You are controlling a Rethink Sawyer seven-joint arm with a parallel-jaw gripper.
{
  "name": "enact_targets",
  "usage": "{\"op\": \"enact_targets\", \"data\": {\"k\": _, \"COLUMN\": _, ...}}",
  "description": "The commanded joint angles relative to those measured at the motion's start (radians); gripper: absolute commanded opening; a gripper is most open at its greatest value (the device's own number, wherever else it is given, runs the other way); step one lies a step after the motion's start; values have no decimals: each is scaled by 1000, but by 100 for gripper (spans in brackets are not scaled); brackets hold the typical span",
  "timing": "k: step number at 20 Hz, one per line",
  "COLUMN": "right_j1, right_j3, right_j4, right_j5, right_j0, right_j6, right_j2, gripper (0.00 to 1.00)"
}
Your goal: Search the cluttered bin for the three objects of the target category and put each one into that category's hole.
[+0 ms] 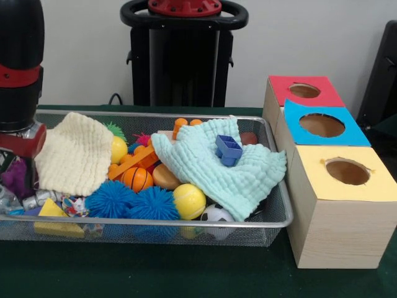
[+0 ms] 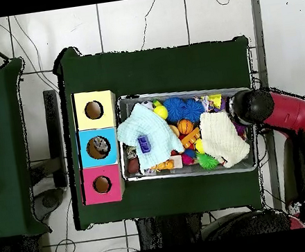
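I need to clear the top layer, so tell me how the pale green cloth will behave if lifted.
The green cloth is probably floppy: it drapes over the toys and sags at the bin's rim. It looks light, thin and waffle-textured. The blue block resting on it would likely slide off when it is lifted.

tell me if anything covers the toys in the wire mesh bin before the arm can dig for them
Yes. A cream knitted cloth and a mint green cloth lie over the toys in the wire mesh bin; a blue plastic square rests on the green one.
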Motion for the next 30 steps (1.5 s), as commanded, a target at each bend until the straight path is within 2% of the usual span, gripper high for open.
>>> {"op": "enact_targets", "data": {"k": 1, "right_j1": 68, "right_j3": -41, "right_j4": -38, "right_j5": -65, "right_j0": -19, "right_j6": 63, "right_j2": 24, "gripper": 100}}
{"op": "enact_targets", "data": {"k": 15, "right_j1": 144, "right_j3": -117, "right_j4": -44, "right_j5": -79, "right_j0": -39, "right_j6": 27, "right_j2": 39, "gripper": 100}}
{"op": "enact_targets", "data": {"k": 16, "right_j1": 143, "right_j3": -115, "right_j4": -48, "right_j5": -91, "right_j0": -37, "right_j6": 30, "right_j2": 35, "gripper": 0}}
{"op": "enact_targets", "data": {"k": 21, "right_j1": 134, "right_j3": -105, "right_j4": -44, "right_j5": -107, "right_j0": -30, "right_j6": 46, "right_j2": 31, "gripper": 0}}
{"op": "enact_targets", "data": {"k": 30, "right_j1": 103, "right_j3": -88, "right_j4": -28, "right_j5": -59, "right_j0": -24, "right_j6": 33, "right_j2": 31, "gripper": 0}}
